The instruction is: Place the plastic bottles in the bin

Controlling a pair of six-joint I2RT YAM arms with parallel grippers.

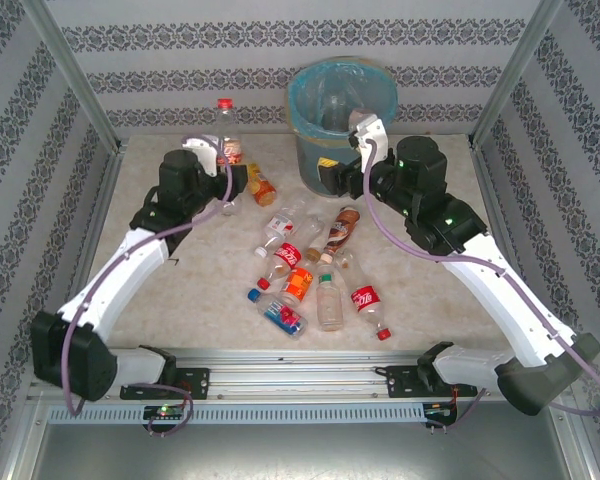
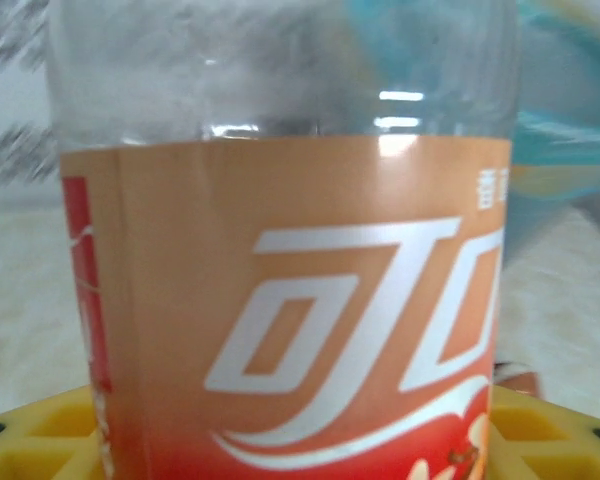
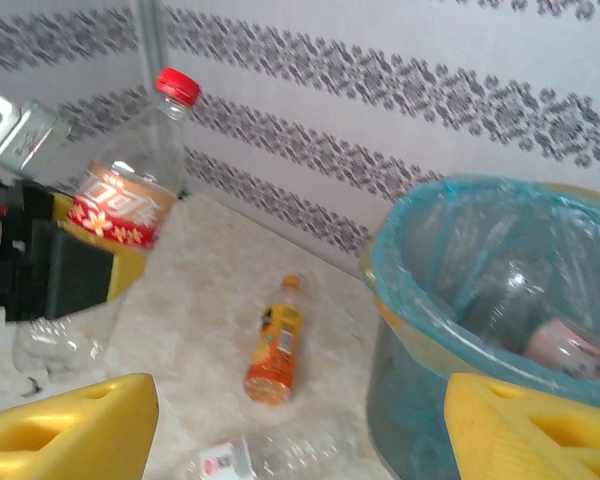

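Note:
A clear plastic bottle with a red cap and an orange-red label stands upright at the back left. My left gripper is around its label, a yellow finger on each side. The right wrist view shows this same bottle tilted against the left gripper. The bin, lined with a light blue bag, stands at the back centre. My right gripper hangs open in front of the bin, with nothing between its yellow fingers.
An orange-labelled bottle lies between the two grippers. Several more bottles lie heaped mid-table. A pink-labelled bottle rests inside the bin. Metal frame posts and patterned walls close the sides and back.

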